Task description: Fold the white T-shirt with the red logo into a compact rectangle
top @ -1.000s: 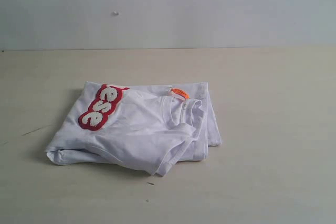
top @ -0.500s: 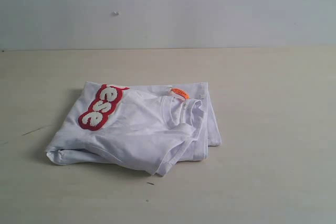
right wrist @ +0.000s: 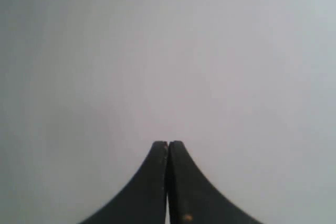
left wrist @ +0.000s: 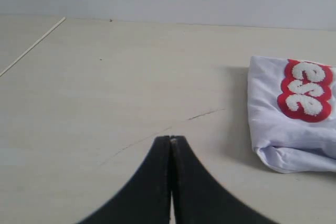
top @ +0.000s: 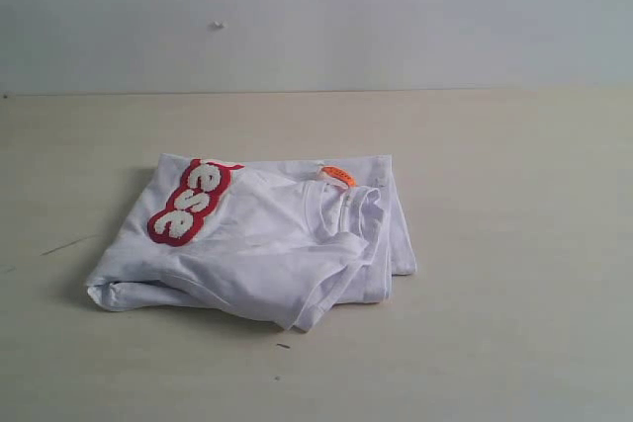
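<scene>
1. The white T-shirt (top: 267, 244) lies folded in a lumpy rough rectangle on the table (top: 495, 274), left of centre in the exterior view. Nothing touches it.
2. The left gripper (left wrist: 170, 139) is closed tip to tip and holds nothing, above bare table. In the left wrist view the shirt's corner sits well apart from the tips, with clear tabletop between.
3. The right gripper (right wrist: 168, 142) has its jaws pressed flat together and is empty. Only a plain pale grey surface shows behind it, so where it stands relative to the shirt cannot be told.
4. The red logo (top: 188, 203) is on the top layer at the far-left part of the bundle and runs diagonally. It is a fuzzy red patch with puffy white letters. "ese" is readable, and the rest disappears at the fold.
5. The orange neck tag (top: 338, 176) is small and bright and sits near the bundle's far edge, just beside the collar (top: 358, 207), which is ribbed and faces up.
6. The fabric is soft, matte white and wrinkled. Several layers are stacked, and uneven edges poke out at the near-right corner.
7. The table is pale beige, matte and smooth, with a few thin dark marks. The wall (top: 396, 17) behind it is plain grey-white.
8. The gripper fingers (left wrist: 152, 182) are black and smooth, curving outward from the tips.
</scene>
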